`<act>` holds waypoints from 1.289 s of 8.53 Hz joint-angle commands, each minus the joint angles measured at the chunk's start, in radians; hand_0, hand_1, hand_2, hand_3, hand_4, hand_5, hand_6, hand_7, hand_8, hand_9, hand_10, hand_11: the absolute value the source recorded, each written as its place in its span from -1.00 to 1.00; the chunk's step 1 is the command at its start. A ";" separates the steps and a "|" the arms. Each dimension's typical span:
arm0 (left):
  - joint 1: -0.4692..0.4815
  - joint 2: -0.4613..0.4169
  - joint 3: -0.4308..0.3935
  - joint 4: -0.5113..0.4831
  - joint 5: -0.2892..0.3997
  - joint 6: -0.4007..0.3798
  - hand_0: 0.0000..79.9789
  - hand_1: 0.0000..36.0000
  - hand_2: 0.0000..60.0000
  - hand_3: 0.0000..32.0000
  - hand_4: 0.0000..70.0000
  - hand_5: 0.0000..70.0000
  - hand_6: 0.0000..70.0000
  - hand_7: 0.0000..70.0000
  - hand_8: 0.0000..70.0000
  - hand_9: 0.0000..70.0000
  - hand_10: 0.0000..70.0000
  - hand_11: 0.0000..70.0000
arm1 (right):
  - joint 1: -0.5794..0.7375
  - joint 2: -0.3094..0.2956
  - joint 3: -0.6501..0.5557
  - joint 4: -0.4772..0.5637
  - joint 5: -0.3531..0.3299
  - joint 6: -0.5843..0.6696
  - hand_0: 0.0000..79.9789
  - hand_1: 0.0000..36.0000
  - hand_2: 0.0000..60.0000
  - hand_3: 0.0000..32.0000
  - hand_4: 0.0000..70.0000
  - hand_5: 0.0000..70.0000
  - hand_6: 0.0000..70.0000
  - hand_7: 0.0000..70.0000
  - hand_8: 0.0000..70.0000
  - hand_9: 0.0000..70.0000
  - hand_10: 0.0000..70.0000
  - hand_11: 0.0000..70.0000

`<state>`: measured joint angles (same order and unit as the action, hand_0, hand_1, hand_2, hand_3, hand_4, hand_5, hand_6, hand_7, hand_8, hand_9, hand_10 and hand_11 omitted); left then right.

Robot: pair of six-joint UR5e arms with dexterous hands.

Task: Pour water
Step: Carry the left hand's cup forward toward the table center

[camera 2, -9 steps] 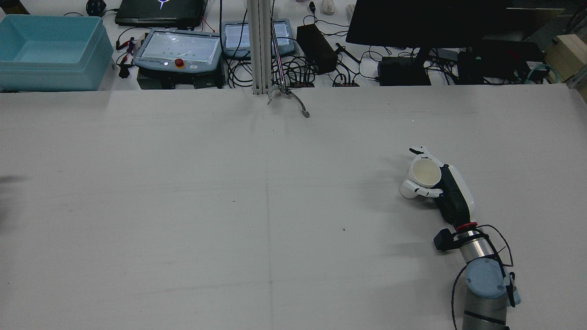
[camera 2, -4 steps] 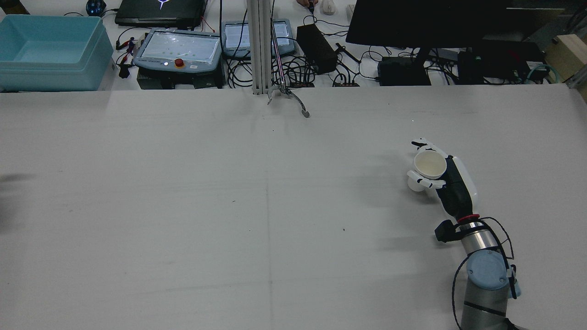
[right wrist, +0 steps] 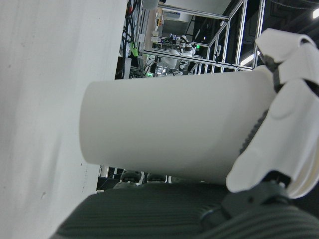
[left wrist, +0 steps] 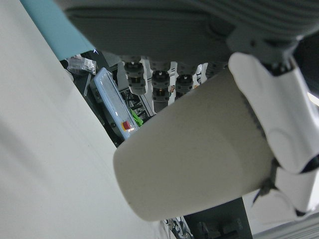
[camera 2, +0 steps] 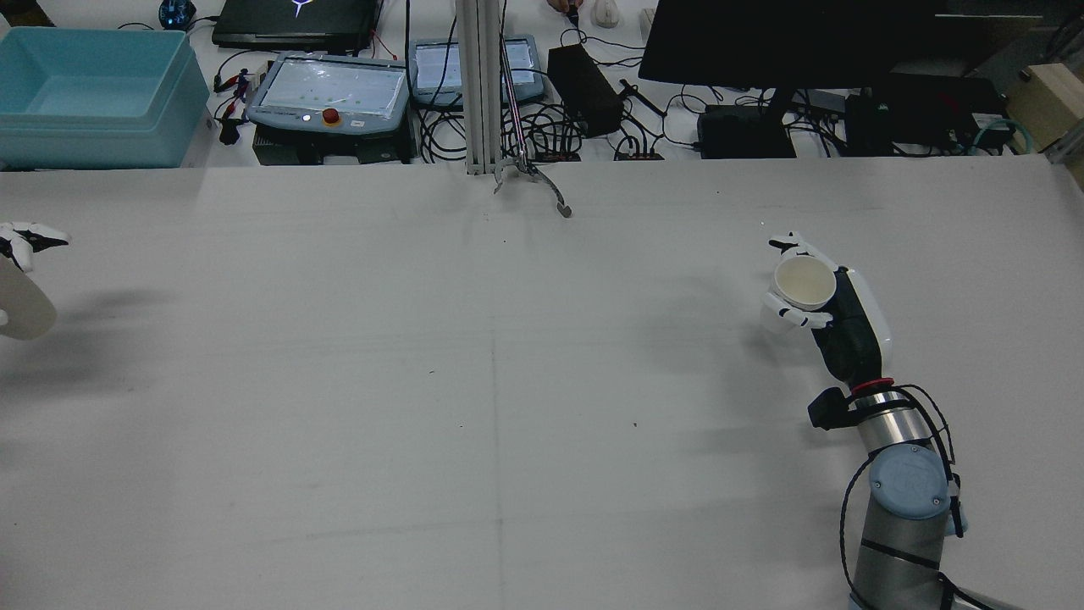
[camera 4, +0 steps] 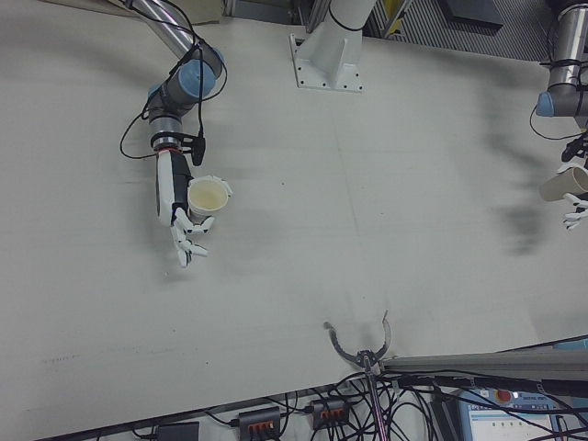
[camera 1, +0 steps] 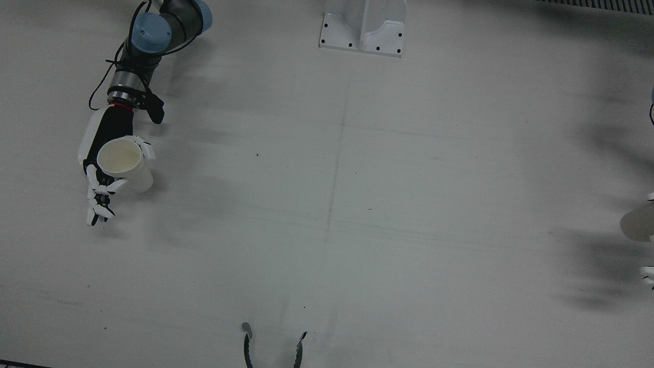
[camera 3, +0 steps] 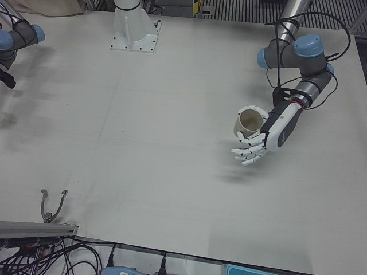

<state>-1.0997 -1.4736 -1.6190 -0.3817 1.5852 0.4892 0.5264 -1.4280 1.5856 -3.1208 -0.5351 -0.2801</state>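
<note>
Right cup [camera 2: 803, 282], right hand [camera 2: 834, 318] fingers clamped round it — left cup [camera 3: 250, 122] gripped likewise (left hand [camera 3: 269, 134]).

Rear cam: high behind the arms, facing forward over the worktop [camera 2: 508, 381]. Front cam: near top-down. Left-front and right-front: oblique, one half each, overlapping mid-worktop. Hand cams: close-up, sideways.

cream paper cups [camera 2: 803, 282], black-and-white robot hand [camera 2: 834, 326], pale grey table [camera 2: 508, 381]
</note>
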 commanded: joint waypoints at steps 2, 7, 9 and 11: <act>0.216 -0.199 -0.162 0.246 0.006 0.005 0.16 0.24 1.00 -1.00 1.00 0.91 -0.33 -0.22 -0.46 -0.46 -0.73 -0.61 | 0.017 0.003 0.031 -0.015 -0.003 0.001 0.17 0.58 1.00 -1.00 -0.55 1.00 -0.63 -0.08 -0.89 -0.74 -0.82 -0.69; 0.486 -0.627 -0.119 0.515 0.001 0.312 0.09 0.10 1.00 -1.00 1.00 0.94 -0.33 -0.19 -0.35 -0.48 -0.71 -0.59 | 0.020 -0.003 0.063 -0.015 -0.005 0.001 0.17 0.54 1.00 -1.00 -0.54 1.00 -0.62 -0.04 -0.87 -0.70 -0.81 -0.67; 0.570 -0.678 -0.049 0.509 -0.010 0.383 0.12 0.10 1.00 -1.00 1.00 0.90 -0.36 -0.18 -0.37 -0.48 -0.71 -0.60 | 0.041 -0.005 0.106 -0.034 -0.008 -0.026 0.17 0.52 1.00 -1.00 -0.53 1.00 -0.62 -0.03 -0.86 -0.70 -0.80 -0.66; 0.587 -0.692 -0.029 0.504 -0.022 0.382 0.11 0.12 1.00 -1.00 1.00 0.86 -0.40 -0.19 -0.37 -0.47 -0.71 -0.59 | 0.055 0.000 0.251 -0.111 -0.037 -0.141 0.18 0.55 1.00 -1.00 -0.54 1.00 -0.61 -0.01 -0.86 -0.70 -0.80 -0.66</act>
<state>-0.5447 -2.1444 -1.6766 0.1285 1.5739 0.8568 0.5641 -1.4322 1.7015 -3.1611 -0.5424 -0.3114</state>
